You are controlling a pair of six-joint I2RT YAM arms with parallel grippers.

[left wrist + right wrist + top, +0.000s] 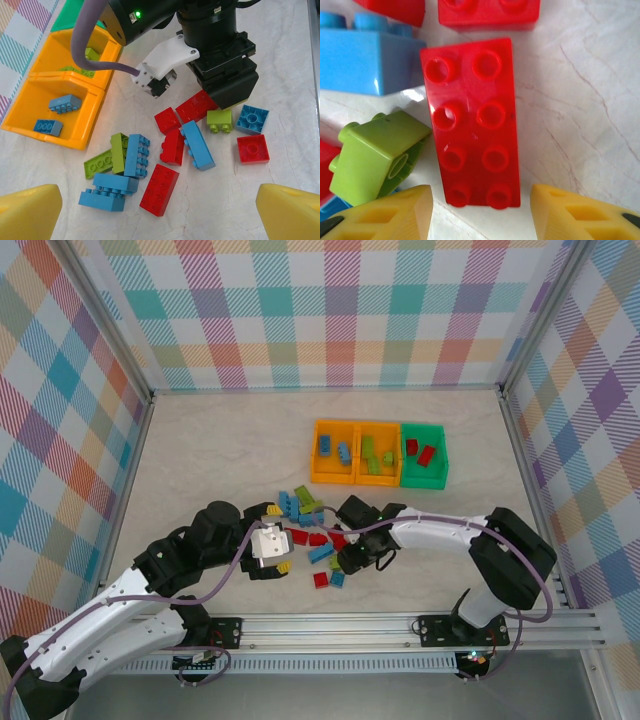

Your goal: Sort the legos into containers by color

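Observation:
Several blue, red and lime legos (310, 530) lie loose on the table in front of the bins. The left orange bin (318, 472) holds blue bricks, the middle orange bin (362, 476) lime ones, and the green bin (441, 472) red ones. My right gripper (481, 215) is open and low over the pile, its yellow fingers (385, 215) on either side of the near end of a red eight-stud brick (472, 122). My left gripper (160, 212) is open and holds nothing, hovering above another red eight-stud brick (159, 189).
A lime brick (375, 155) and a blue brick (367, 60) lie close on the left of the right gripper's red brick. The right arm's black wrist (225, 75) hangs over the pile in the left wrist view. Checked walls enclose the table.

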